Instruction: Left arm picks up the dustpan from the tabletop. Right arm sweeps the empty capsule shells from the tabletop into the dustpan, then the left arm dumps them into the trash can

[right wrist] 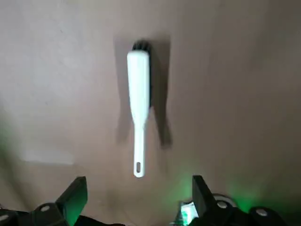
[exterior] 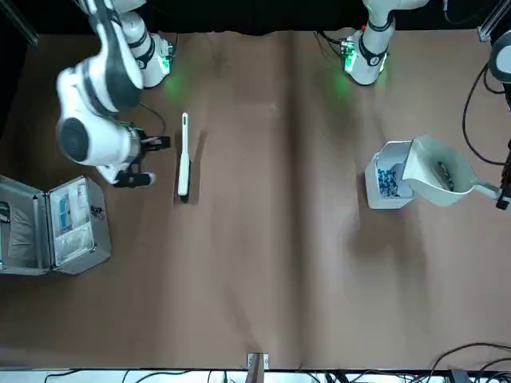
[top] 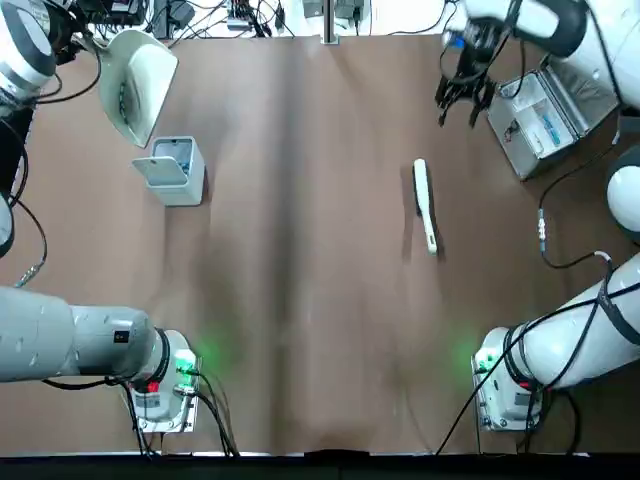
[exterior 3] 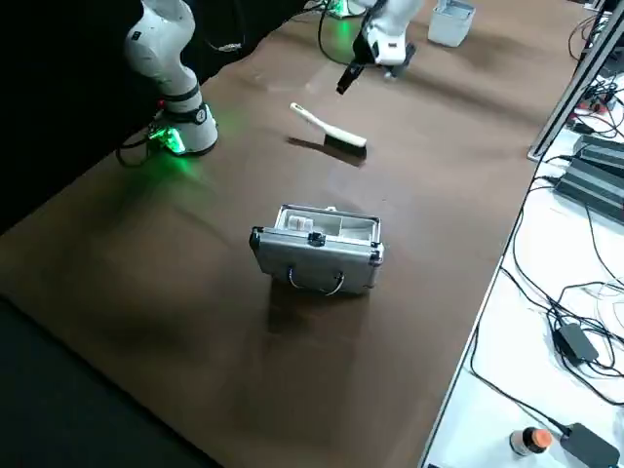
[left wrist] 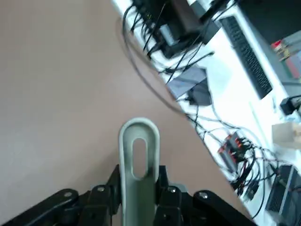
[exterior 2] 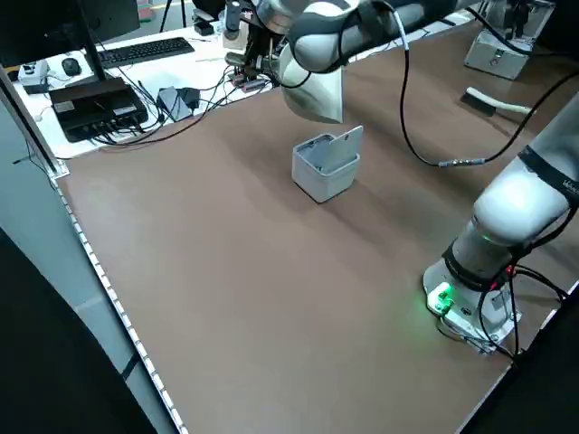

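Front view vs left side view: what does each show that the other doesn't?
Only the front view: the blue bits inside the trash can, the left side of the dustpan's handle running to the left pincer, and the right pincer above the tabletop.

Only the left side view: the keyboard and mouse.

Both: the dustpan raised by the trash can, the brush lying on the tabletop, and the silver case.

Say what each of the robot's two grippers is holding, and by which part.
Left gripper: the dustpan, by its handle. Right gripper: nothing, its fingers apart.
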Robot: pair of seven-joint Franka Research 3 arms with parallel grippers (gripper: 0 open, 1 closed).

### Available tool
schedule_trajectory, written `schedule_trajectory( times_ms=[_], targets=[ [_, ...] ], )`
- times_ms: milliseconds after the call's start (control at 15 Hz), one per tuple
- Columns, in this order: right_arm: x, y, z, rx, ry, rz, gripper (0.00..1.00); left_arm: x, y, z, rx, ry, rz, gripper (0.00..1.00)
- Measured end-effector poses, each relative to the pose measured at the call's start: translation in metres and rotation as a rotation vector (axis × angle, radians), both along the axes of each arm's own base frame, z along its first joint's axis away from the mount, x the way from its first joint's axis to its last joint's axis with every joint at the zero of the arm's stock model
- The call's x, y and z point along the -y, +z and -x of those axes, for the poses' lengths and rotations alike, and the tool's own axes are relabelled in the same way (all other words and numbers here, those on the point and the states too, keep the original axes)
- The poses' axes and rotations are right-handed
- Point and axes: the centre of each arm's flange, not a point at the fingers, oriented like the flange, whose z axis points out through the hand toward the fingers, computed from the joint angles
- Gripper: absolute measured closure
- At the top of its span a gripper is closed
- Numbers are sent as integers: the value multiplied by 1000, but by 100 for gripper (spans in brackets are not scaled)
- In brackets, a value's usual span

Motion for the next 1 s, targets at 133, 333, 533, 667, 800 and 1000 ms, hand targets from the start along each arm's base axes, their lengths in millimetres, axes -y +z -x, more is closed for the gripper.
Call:
schedule_trajectory(
  times_ms=[133, 333, 533, 667, 800, 1000],
  targets=[
    [21, 33, -17, 55, 27, -5, 1, 9, -2, 4, 58, 4, -31, 67],
    [49, 72, -37, 146, 23, -12, 1, 20, -12, 10, 129, 12, -79, 67],
    [68, 90, -46, 190, 40, -16, 1, 33, -29, 22, 197, 21, -130, 67],
    [74, 85, -49, 188, 57, 22, 1, 39, -36, 29, 240, 27, -159, 67],
    [74, 78, -52, 184, 74, 52, 1, 42, -40, 38, 289, 40, -194, 67],
    [80, 96, -62, 249, 72, 79, 1, 42, -44, 55, 370, 63, -256, 67]
  ],
)
